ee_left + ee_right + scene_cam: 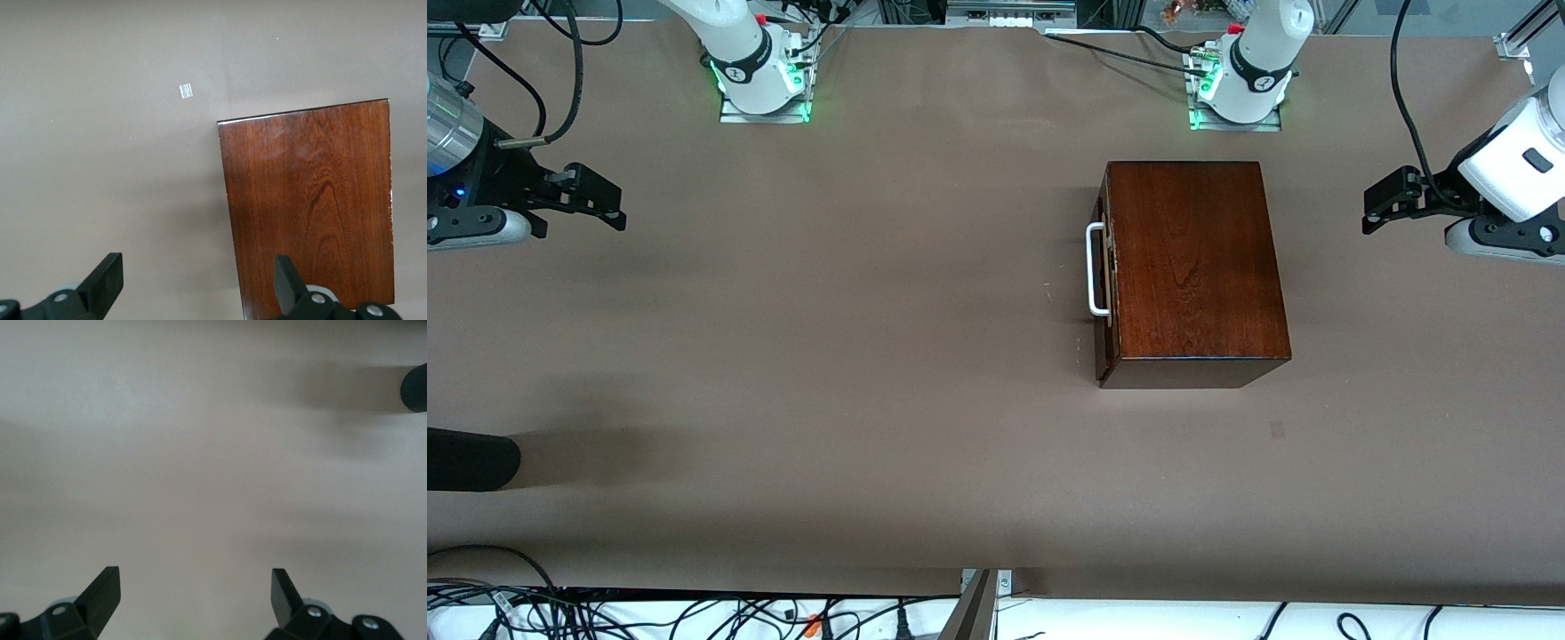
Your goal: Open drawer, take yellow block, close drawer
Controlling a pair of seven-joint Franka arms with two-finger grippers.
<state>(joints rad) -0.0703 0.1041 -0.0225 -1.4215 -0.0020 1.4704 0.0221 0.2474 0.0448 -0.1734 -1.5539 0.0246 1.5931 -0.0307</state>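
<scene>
So, from the front we see the glossy dark mahogany box (1193,267) on the brown bench (827,356), at three o'clock from its centre. Its drawer (1105,276) is shut, white metal bar handle (1096,269) at nine o'clock, facing the right arm's end, likely so an arm can pull it. The left claw (1371,213) and right claw (612,206) wait over the bench ends. In the left wrist view, the left claw (199,283) gapes wide above the box's edge. In the right wrist view, the right claw (195,597) is wide too, over bare bench. We cannot see the yellow block, presumably inside.
</scene>
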